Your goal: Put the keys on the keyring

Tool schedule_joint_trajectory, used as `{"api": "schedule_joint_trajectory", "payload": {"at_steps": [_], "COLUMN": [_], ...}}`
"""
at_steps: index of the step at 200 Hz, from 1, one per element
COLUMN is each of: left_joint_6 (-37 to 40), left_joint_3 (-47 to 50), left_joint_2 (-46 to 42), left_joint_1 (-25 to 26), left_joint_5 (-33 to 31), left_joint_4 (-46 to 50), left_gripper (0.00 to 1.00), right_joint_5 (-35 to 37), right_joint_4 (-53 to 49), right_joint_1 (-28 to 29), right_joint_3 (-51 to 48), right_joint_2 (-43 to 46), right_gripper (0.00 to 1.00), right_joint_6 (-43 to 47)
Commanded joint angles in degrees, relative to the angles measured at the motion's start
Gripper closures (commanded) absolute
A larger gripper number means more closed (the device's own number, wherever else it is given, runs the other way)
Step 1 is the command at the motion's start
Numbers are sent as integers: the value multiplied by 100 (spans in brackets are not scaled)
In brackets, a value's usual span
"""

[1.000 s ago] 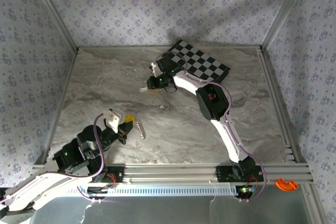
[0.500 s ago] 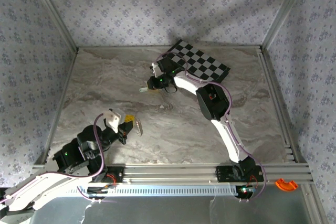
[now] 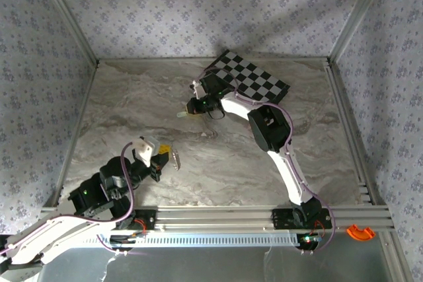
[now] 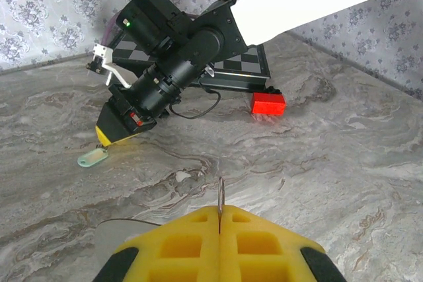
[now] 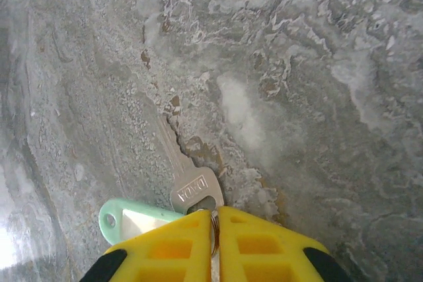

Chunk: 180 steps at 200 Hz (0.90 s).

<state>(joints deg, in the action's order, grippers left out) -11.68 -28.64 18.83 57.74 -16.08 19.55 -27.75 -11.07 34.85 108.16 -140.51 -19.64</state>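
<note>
My left gripper (image 4: 219, 212) is shut on a thin metal ring (image 4: 220, 193), seen edge-on and sticking out past the yellow pads. From above, a silver thing juts from the left gripper (image 3: 162, 156) just over the near-left table. My right gripper (image 5: 215, 219) is shut on a small metal keyring (image 5: 213, 226). A silver key (image 5: 188, 176) and a mint-green key-like tag (image 5: 129, 219) hang from the ring and rest on the marble. The right gripper (image 3: 192, 111) sits low at mid-table, and the tag (image 4: 92, 158) lies below its yellow fingertips (image 4: 114, 133).
A chessboard (image 3: 254, 78) lies at the back right, behind the right arm. A small red block (image 4: 269, 103) sits beside it. An orange C-shaped piece (image 3: 360, 232) rests on the front rail at the right. Metal frame posts and patterned walls enclose the table.
The left arm has hardly moved, still holding its ring. The right gripper has hardly moved, still holding the ring.
</note>
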Motion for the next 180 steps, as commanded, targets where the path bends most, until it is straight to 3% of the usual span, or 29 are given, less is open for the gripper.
{"api": "schedule_joint_trajectory", "payload": {"at_steps": [1, 78, 129, 180], "left_joint_6": [-62, -58, -19, 12], "left_joint_3": [-37, -34, -27, -115], "left_joint_2": [-6, 4, 32, 182], "left_joint_1": [-17, -16, -12, -13], "left_joint_5": [-1, 33, 14, 56], "left_joint_4": [-163, -165, -196, -180], "left_gripper": [100, 100, 100, 100], "right_joint_5": [-307, -471, -225, 94], "right_joint_4": [-179, 808, 590, -412], "right_joint_1": [32, -170, -206, -111], "right_joint_3": [-372, -1684, -3161, -4429], "right_joint_2": [185, 1053, 2252, 3591], "right_gripper": [92, 100, 100, 100], "right_joint_6": [-200, -346, 250, 747]}}
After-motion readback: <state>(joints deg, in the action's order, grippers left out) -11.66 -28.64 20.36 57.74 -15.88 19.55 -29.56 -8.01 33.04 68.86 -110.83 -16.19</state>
